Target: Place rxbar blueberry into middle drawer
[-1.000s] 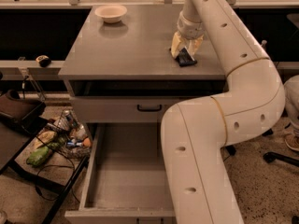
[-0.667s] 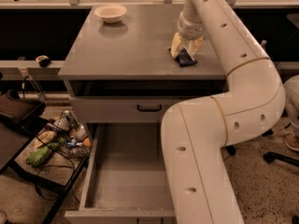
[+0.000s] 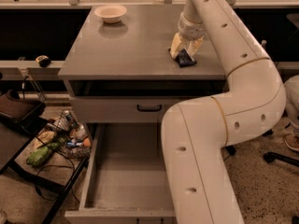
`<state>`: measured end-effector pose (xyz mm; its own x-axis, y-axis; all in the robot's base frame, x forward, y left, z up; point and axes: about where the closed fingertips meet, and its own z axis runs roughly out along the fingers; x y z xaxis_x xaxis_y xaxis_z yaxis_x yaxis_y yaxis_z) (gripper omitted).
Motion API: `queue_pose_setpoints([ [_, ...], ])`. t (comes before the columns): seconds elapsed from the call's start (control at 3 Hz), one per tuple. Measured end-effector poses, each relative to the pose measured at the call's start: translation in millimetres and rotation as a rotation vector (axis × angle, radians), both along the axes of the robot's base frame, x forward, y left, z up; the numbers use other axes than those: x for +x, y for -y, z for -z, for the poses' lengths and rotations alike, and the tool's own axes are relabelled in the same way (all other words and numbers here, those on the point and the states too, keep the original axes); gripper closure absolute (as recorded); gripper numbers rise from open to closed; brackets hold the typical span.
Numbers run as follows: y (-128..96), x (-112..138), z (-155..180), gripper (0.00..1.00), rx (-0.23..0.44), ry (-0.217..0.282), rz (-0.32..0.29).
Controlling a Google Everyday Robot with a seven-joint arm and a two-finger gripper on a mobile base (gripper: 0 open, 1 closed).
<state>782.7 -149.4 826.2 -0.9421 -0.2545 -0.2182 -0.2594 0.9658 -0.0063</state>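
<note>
The rxbar blueberry (image 3: 185,59) is a small dark blue bar lying on the grey cabinet top (image 3: 135,41), near its front right corner. My gripper (image 3: 185,55) reaches down onto it from above, with its pale fingers (image 3: 176,45) on either side and shut on the bar, which still rests on the top. The middle drawer (image 3: 124,171) stands pulled open below, wide and grey, with nothing on its floor. My thick white arm passes over the drawer's right side and hides it.
A pale bowl (image 3: 110,13) sits at the back left of the cabinet top. A shut drawer front with a black loop handle (image 3: 149,108) is above the open drawer. A wire rack of clutter (image 3: 56,141) stands to the left, and chair legs (image 3: 280,157) to the right.
</note>
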Motion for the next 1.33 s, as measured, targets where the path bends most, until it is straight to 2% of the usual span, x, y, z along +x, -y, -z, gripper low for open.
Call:
queue_pose_setpoints([
  [1.33,0.0,0.0,0.0,0.75,0.0,0.0,0.0],
])
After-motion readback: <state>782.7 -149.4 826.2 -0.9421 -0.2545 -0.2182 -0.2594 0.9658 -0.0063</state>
